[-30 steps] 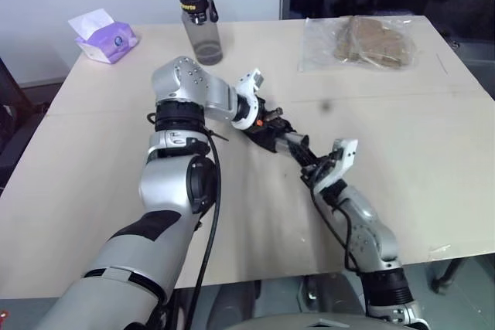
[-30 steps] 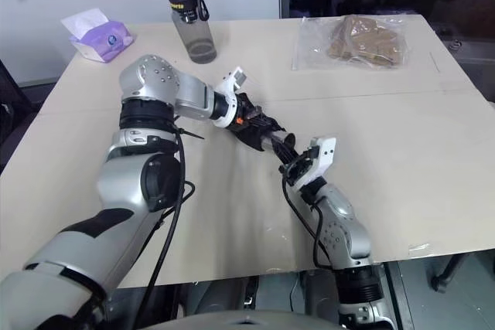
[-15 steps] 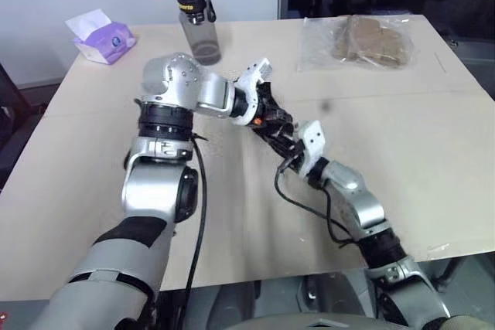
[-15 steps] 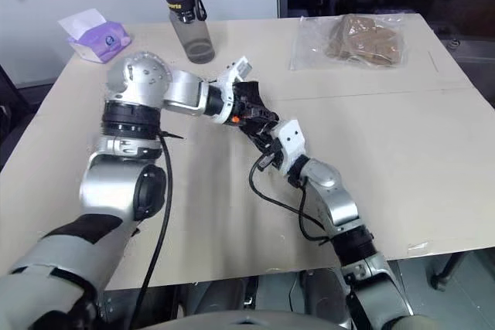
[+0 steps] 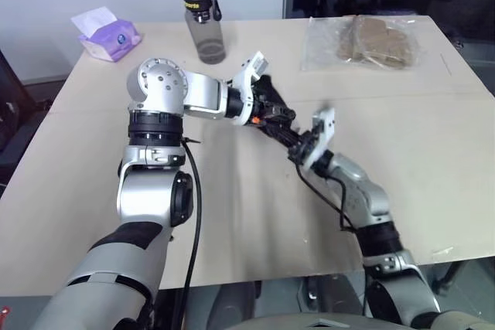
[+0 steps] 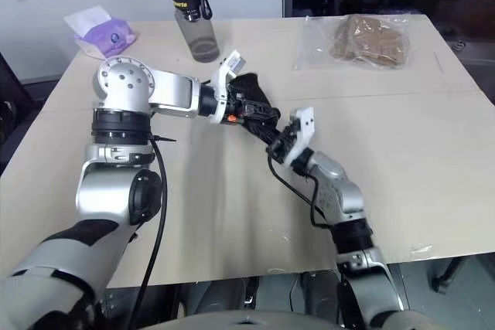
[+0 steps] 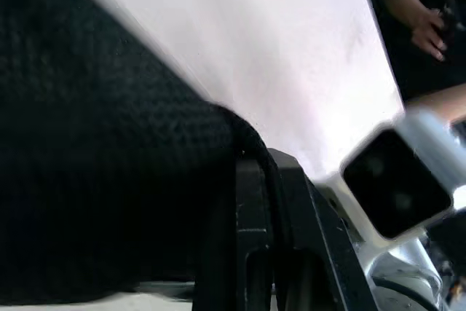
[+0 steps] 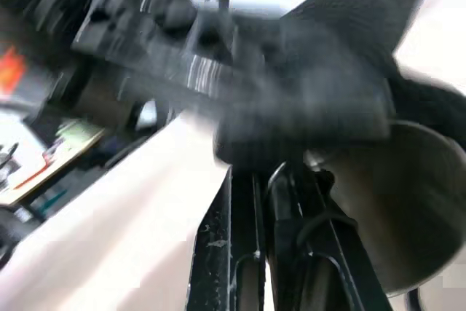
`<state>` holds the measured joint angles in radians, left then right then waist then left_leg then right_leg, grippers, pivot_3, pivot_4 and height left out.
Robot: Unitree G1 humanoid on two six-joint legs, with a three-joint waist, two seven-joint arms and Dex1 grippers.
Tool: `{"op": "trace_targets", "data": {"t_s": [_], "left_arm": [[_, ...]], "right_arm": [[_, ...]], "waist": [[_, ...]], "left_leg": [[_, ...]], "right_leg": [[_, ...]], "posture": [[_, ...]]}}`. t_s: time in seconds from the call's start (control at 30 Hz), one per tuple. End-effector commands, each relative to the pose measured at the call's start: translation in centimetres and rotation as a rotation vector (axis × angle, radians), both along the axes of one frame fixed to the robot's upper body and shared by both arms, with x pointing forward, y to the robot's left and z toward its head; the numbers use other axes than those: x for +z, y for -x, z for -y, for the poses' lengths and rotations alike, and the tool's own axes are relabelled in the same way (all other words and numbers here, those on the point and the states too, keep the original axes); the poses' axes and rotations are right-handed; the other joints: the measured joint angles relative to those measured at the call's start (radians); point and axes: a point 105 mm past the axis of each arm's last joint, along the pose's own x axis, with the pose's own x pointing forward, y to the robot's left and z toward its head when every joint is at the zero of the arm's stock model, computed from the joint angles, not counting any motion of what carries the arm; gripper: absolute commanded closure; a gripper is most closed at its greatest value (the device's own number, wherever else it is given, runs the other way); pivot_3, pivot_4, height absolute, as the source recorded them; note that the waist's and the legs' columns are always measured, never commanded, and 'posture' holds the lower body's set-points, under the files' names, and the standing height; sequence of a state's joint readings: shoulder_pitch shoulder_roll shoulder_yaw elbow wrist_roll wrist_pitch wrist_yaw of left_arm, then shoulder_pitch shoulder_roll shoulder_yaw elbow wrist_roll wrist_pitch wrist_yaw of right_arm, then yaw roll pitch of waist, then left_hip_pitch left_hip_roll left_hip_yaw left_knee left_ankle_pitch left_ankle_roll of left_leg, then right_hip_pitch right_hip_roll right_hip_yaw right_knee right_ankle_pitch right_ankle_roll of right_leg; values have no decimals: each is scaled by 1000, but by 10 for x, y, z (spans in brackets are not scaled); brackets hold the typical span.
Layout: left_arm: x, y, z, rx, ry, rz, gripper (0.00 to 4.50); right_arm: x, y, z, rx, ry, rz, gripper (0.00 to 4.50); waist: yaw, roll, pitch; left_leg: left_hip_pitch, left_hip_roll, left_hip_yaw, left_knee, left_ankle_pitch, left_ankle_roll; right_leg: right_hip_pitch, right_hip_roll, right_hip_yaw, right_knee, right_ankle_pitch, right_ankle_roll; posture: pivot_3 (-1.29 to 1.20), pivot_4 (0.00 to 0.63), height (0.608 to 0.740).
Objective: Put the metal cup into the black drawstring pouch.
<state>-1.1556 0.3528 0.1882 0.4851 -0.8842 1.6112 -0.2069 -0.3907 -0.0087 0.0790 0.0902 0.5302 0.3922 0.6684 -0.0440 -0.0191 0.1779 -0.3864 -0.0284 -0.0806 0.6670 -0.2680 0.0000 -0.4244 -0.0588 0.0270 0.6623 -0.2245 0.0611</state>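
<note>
From the head views, both arms meet over the middle of the desk (image 5: 433, 152). The left gripper (image 5: 272, 113) is clamped shut on the black drawstring pouch (image 6: 249, 92), which bunches dark around its fingers above the desk surface. The right gripper (image 5: 300, 143) sits just beside it, touching the pouch's lower end, fingers closed; what they pinch is hard to make out from here. Well beyond the left gripper stands a grey water bottle (image 5: 203, 22), with a purple tissue pack (image 5: 107, 35) farther off to its side. Beyond the right gripper lies a clear plastic bag (image 5: 363, 40) of brown items.

In the left wrist view, the black pouch fabric (image 7: 95, 165) presses right up against the gripper's fingers (image 7: 251, 253), and a person's hand (image 7: 426, 27) shows far past the desk edge.

In the right wrist view, the closed fingers (image 8: 247, 253) rise against the pouch, and the metal cup (image 8: 397, 202) appears just beside them as a dull rounded shape, tucked under the dark fabric.
</note>
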Motion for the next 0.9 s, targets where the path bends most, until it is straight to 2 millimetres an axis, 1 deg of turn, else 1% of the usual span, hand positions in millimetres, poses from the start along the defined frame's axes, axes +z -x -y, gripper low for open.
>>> {"op": "trace_targets", "data": {"t_s": [0.03, 0.2, 0.3, 0.43, 0.53, 0.73, 0.9], "left_arm": [[12, -3, -6, 18, 13, 20, 4500], [12, -2, -12, 4, -4, 9, 4500], [13, 1, -11, -25, -5, 12, 4500], [16, 6, -10, -69, -6, 25, 4500], [11, 6, -18, -53, -40, 22, 4500], [-3, 7, -29, -36, -106, 15, 4500], [-10, 11, -34, -38, -129, 23, 4500]], "right_arm": [[22, 14, -3, 70, -63, 56, 4367], [18, 12, 1, 49, -83, 18, 4367], [18, 8, 1, 33, -90, 7, 4367], [19, 8, 2, 51, -151, -35, 4367], [13, 10, 6, 78, -193, -92, 4367], [-2, 17, 0, 113, -131, -133, 4367], [-5, 18, -2, 121, -127, -149, 4367]], "waist": [[-2, 0, 0], [-1, 0, 0], [2, 0, 0], [2, 0, 0], [2, 0, 0], [0, 0, 0], [1, 0, 0]], "left_leg": [[0, 0, -1, 0, 0, 0], [0, 0, -4, 0, 0, 0], [0, -1, -4, 0, 0, 0], [0, -1, -4, 0, 0, 0], [0, -1, -4, 0, 0, 0], [0, -1, -4, -1, 0, 0], [0, -1, -4, -1, 0, 0]], "right_leg": [[-1, 1, 1, 1, 0, 0], [-1, 3, 1, 1, 0, 0], [-1, 1, 1, 1, 0, 0], [-1, 1, 1, 0, 0, 0], [-1, 1, 1, 0, 0, 0], [-1, 1, 1, 1, 0, 0], [-2, 1, 2, 1, 0, 0]], "posture": [[0, 150, 740], [0, 150, 740], [0, 150, 740], [0, 150, 740], [0, 150, 740], [0, 150, 740], [0, 150, 740]]}}
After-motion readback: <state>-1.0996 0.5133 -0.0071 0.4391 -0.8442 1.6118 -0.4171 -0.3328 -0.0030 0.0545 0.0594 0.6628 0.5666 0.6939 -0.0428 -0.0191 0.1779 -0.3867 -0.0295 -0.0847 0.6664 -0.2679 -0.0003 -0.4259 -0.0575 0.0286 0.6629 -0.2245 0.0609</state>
